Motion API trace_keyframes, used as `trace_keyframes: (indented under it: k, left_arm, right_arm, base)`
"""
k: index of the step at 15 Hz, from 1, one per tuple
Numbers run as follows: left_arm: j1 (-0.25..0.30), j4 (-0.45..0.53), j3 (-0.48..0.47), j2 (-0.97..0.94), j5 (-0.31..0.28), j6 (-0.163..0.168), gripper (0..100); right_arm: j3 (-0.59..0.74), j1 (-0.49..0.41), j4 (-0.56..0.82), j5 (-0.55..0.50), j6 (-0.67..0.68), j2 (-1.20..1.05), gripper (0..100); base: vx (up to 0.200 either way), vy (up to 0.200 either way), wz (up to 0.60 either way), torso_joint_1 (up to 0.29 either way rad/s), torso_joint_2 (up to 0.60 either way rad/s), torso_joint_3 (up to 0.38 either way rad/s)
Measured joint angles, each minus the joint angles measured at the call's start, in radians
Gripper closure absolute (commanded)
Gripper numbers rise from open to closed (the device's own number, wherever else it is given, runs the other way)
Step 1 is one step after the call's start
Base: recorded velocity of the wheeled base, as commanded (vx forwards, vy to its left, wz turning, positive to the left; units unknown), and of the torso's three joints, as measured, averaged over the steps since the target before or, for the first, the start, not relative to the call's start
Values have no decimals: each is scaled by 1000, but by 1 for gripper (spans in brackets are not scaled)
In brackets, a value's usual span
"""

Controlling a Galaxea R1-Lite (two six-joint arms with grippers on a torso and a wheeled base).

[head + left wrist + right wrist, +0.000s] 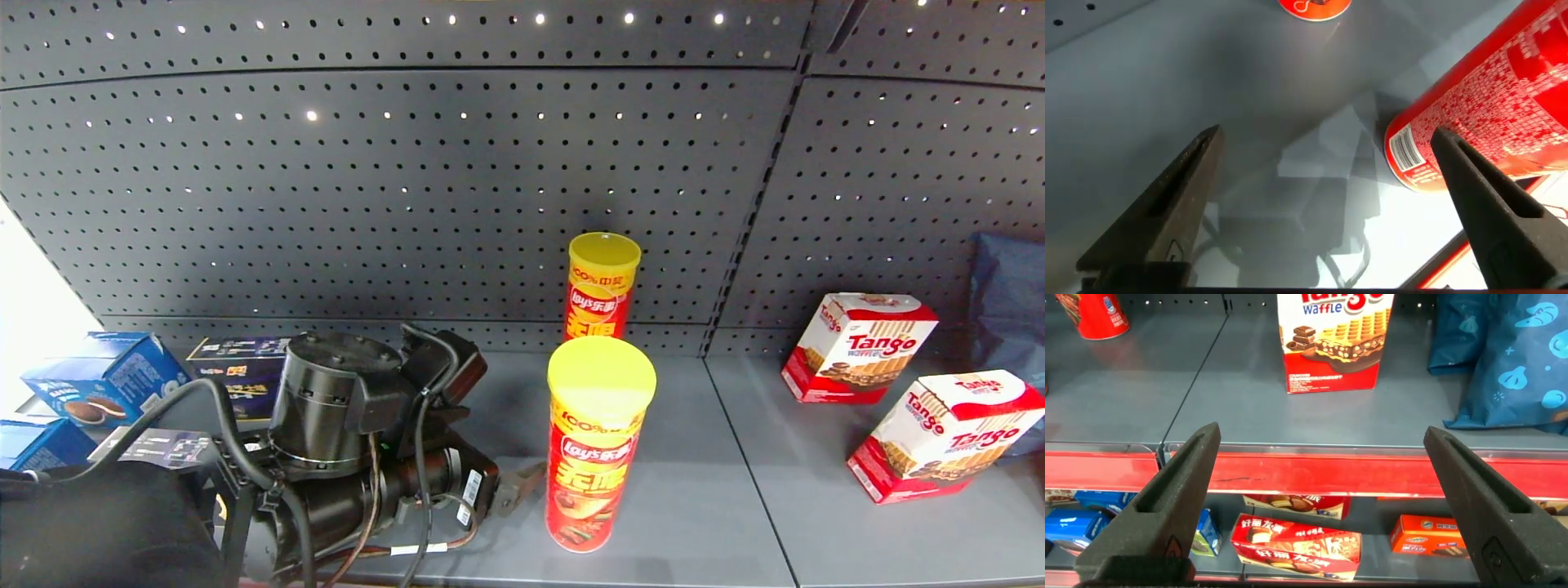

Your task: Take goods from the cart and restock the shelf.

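Two red chip cans with yellow lids stand upright on the grey shelf. The front can is near the shelf's edge and the rear can is by the pegboard. My left gripper is open low over the shelf, holding nothing. One of its fingers lies just left of the front can, apart from it. My right gripper is open and empty in front of the shelf's red front edge, facing a wafer box.
Two wafer boxes and a blue bag stand at the right. Blue cookie boxes and a dark box are at the left behind my left arm. The lower shelf holds several snack boxes.
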Motion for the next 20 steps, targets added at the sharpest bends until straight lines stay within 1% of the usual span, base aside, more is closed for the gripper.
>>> trace_keyframes:
  k: [12, 20]
  left_arm:
    - [-4, 6, 14, 11, 13, 2, 0]
    - [-31, 10, 3, 11, 20, 0, 0]
  right_arm:
    - [0, 0, 0, 0, 0, 0, 0]
    - [0, 0, 0, 0, 0, 0, 0]
  base:
    - [0, 0, 0, 0, 0, 0]
    - [0, 0, 0, 0, 0, 0]
